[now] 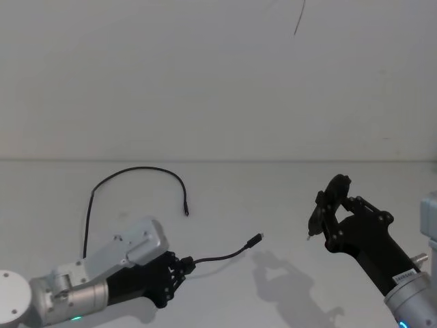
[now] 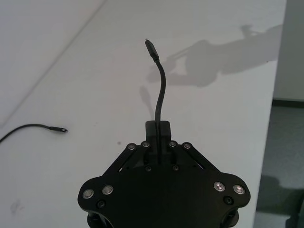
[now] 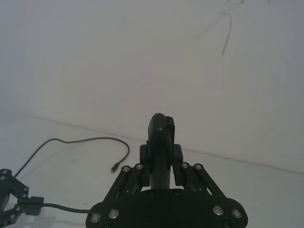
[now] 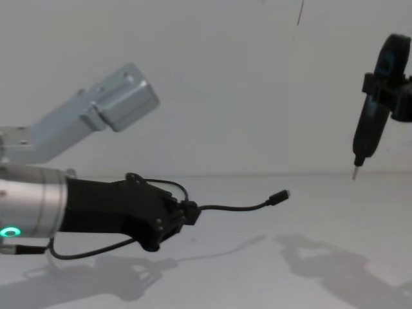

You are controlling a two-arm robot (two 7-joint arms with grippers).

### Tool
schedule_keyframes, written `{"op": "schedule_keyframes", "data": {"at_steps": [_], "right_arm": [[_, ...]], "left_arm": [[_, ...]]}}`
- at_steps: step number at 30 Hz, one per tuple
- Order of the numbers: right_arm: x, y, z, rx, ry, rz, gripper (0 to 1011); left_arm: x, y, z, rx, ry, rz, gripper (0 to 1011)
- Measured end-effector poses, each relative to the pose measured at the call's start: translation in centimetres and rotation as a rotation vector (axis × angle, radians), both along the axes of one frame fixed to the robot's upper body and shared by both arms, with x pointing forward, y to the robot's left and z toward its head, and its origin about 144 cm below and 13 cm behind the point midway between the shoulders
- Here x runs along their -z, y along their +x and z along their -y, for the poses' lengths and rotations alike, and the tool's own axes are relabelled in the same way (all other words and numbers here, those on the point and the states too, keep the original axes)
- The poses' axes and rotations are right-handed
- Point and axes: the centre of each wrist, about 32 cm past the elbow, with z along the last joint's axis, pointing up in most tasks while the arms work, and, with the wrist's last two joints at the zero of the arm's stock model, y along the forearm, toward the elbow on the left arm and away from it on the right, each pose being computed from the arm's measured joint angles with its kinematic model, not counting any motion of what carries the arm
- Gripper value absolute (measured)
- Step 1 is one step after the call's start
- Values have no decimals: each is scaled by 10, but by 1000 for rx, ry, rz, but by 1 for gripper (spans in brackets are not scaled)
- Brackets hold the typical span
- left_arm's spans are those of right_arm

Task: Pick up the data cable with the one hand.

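Note:
The data cable (image 1: 218, 258) is a thin black cord. My left gripper (image 1: 184, 265), the one hand, is shut on it a short way from one plug. That plug end (image 4: 279, 196) sticks out in the air above the table, with its shadow below it. In the left wrist view the cord (image 2: 160, 90) rises straight out from between the closed fingers (image 2: 164, 129). The rest of the cable (image 1: 136, 171) loops over the table behind the left arm, and its other plug (image 1: 186, 213) lies flat. My right gripper (image 1: 334, 219) hovers at the right, shut on a slim black tool (image 4: 373, 122) with a metal tip.
The white table (image 1: 273, 191) runs back to a plain white wall. Its right edge (image 2: 271, 118) drops off to the floor in the left wrist view. A thin dark line (image 1: 299, 19) marks the wall high up.

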Motion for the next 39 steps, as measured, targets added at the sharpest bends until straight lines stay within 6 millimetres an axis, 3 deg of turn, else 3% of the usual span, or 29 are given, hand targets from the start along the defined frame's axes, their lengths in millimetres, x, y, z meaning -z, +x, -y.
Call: {"op": "schedule_keyframes", "data": {"at_steps": [13,39], "right_arm": [[-8,1,-4,-40,67,14,263],[11,32,-24,-127,227,-53,263]], "left_arm": [[-2,-9,-20,26,-15,53,40],[-4,-14,-30,40,-19,80,40]]}}
